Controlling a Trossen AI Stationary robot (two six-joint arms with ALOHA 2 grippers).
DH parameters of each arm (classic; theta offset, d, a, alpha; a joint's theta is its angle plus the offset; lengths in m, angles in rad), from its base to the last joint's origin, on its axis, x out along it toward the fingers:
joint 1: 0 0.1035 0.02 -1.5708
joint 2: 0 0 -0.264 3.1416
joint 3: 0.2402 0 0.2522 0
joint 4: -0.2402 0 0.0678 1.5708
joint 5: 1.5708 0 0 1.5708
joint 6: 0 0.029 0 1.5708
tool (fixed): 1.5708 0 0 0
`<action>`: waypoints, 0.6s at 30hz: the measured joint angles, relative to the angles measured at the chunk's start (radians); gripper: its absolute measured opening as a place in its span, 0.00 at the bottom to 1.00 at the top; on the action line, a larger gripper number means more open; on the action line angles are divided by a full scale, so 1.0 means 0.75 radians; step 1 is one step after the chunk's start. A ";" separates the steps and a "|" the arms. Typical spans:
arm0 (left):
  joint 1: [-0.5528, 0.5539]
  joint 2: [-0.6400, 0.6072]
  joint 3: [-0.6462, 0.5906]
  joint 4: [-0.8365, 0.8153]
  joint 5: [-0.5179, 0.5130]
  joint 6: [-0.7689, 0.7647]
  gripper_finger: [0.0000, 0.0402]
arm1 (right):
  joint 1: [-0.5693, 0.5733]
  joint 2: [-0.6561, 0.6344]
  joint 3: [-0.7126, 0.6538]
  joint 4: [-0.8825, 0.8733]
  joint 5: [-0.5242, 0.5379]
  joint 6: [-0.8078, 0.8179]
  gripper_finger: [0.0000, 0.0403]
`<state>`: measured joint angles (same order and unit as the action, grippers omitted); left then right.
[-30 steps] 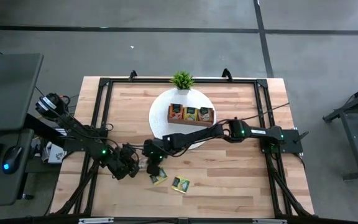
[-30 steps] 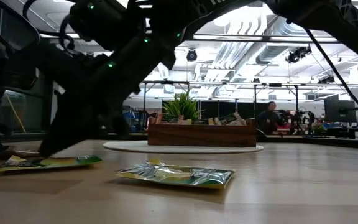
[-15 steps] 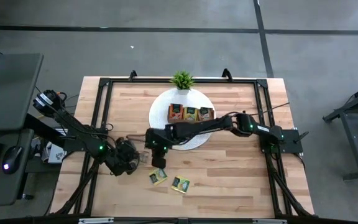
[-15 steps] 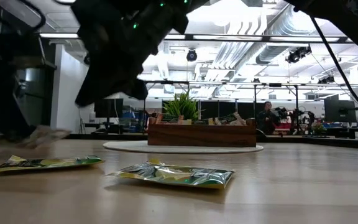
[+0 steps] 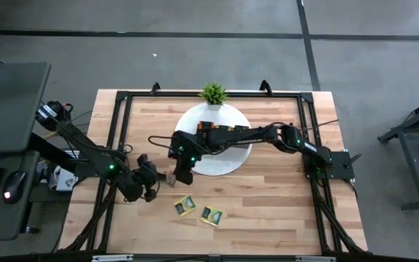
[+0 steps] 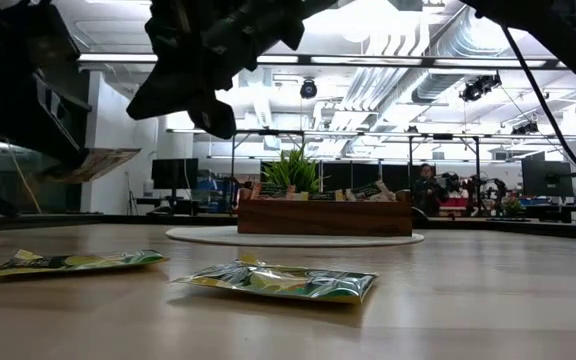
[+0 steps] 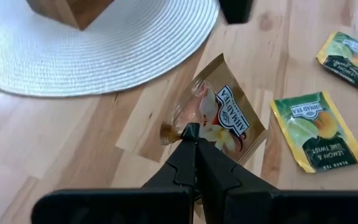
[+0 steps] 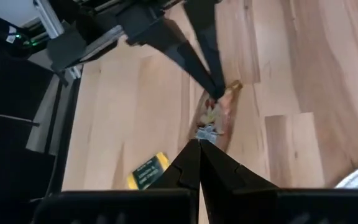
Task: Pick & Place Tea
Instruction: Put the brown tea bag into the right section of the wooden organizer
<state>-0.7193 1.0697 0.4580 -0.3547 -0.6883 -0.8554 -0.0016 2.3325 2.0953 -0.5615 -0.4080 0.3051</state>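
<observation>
Wooden tray mostly hidden under right arm — compartment contents unreadable; lifted sachet blurred.

A pale wooden counter of butcher-block planks, edged by a black metal frame. A round white woven mat lies toward its far middle, with a small green potted plant at the mat's far rim. Two green-and-yellow tea sachets lie flat, just beside each other, on bare wood near the front.
</observation>
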 joint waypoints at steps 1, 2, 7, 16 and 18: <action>0.000 -0.002 0.000 0.002 -0.003 0.016 0.00 | -0.001 0.000 0.000 0.004 0.004 -0.002 0.00; 0.000 -0.002 0.000 0.006 -0.004 0.027 0.00 | -0.003 0.000 0.000 0.013 0.004 -0.003 0.00; 0.000 -0.001 0.000 0.004 -0.006 0.089 0.00 | -0.022 0.000 0.000 0.074 -0.076 0.014 0.06; 0.000 0.000 0.000 0.001 -0.064 0.238 0.00 | -0.075 0.000 0.000 0.078 -0.154 0.013 0.40; 0.000 0.000 0.000 0.001 -0.066 0.275 0.00 | -0.086 0.000 0.000 0.078 -0.172 0.016 0.46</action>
<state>-0.7193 1.0695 0.4580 -0.3538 -0.7375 -0.6495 -0.0659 2.3325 2.0953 -0.5026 -0.5369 0.3172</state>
